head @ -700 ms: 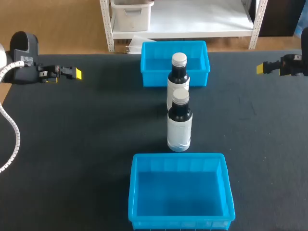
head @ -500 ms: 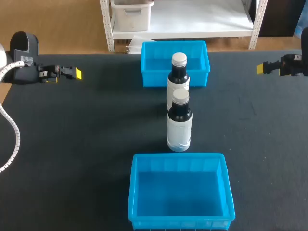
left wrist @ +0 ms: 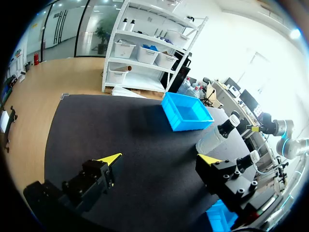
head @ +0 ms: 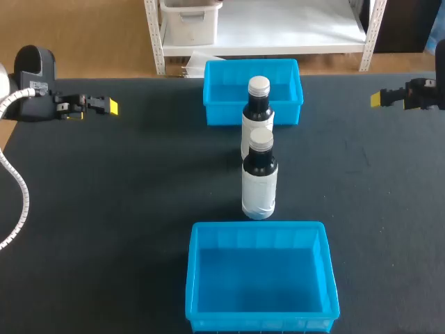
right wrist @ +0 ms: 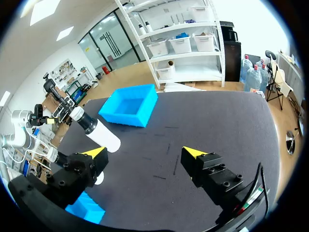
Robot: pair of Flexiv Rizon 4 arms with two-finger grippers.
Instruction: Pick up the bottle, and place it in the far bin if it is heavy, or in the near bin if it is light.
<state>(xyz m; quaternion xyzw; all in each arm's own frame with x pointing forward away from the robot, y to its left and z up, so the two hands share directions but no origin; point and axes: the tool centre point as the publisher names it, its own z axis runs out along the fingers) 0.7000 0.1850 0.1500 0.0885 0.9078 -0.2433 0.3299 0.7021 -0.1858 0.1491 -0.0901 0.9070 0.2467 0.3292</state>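
Zero grasps yet: left gripper (left wrist: 161,158) and right gripper (right wrist: 144,152) sit fingers apart; next we must close on the near bottle (head: 259,182).

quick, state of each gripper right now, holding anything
Left gripper: open, jaws wide apart, holding nothing.
Right gripper: open, jaws wide apart, holding nothing.
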